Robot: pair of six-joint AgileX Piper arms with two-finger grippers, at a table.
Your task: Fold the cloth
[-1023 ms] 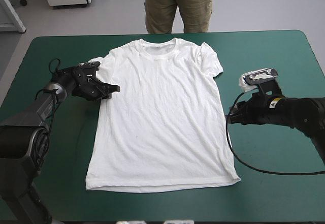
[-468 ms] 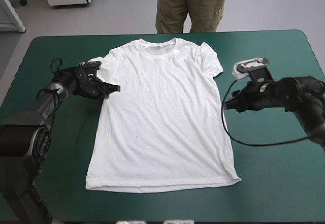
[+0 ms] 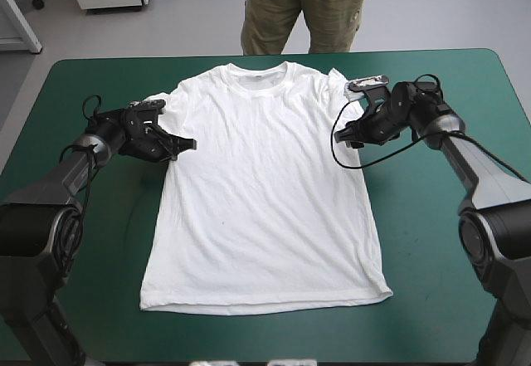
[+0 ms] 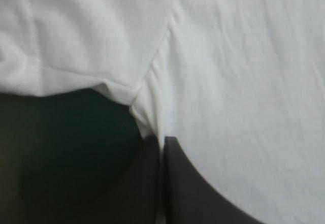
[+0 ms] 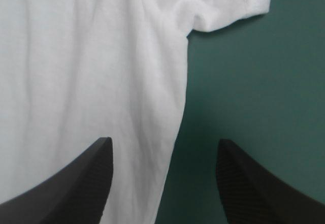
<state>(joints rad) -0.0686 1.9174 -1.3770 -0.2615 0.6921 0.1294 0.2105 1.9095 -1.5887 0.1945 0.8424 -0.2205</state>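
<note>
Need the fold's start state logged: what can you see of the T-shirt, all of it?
The T-shirt is white, short-sleeved, thin soft fabric with light wrinkles. It lies spread flat on the teal-green cover, collar toward the far edge, hem toward the near one. Both sleeves lie out to the sides, a little rumpled. The left tool is shut on its edge at the armpit. The right tool is open, straddling the side edge just below the other sleeve, not yet gripping.
</note>
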